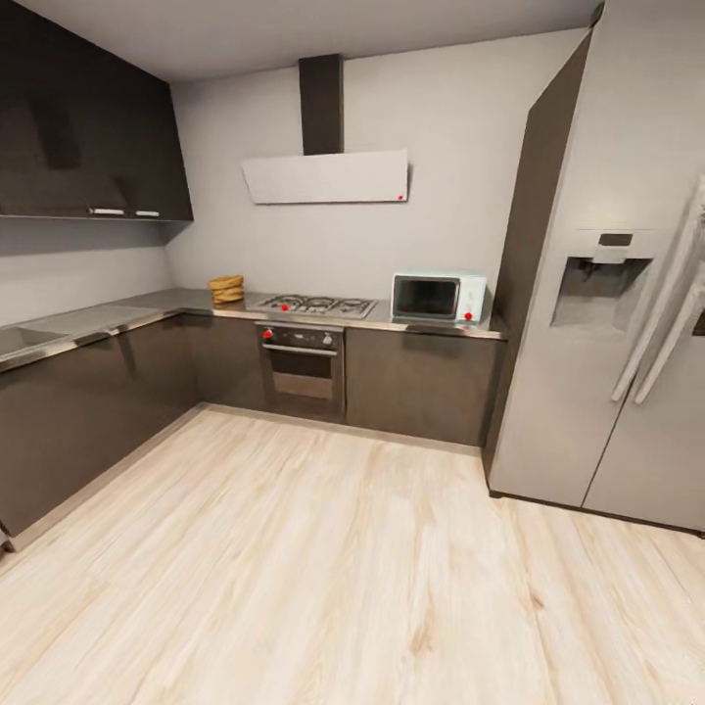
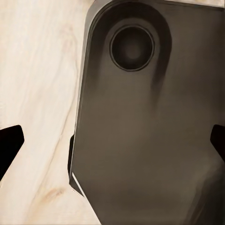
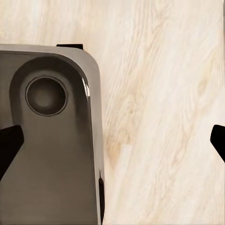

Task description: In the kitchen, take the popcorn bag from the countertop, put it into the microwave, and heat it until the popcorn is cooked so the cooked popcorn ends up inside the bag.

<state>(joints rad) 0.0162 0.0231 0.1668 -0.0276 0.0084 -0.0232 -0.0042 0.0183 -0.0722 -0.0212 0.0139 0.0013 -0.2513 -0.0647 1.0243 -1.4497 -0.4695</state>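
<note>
Popcorn bag (image 1: 226,289): sat on the countertop (image 1: 127,311), left of the hob (image 1: 313,305)
Microwave (image 1: 439,297): door closed, right of hob
Left tool (image 2: 112,140): released, above floor
Right tool (image 3: 112,140): released too

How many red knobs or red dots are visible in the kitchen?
4: one on the oven panel at and, one on the hob, one on the microwave, one on the hood. More may be too small.

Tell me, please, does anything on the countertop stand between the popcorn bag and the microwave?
Yes. The gas hob lies flat in the countertop between the bag at its left and the microwave at its right. Nothing upright stands between them, and the microwave's door looks shut.
</note>
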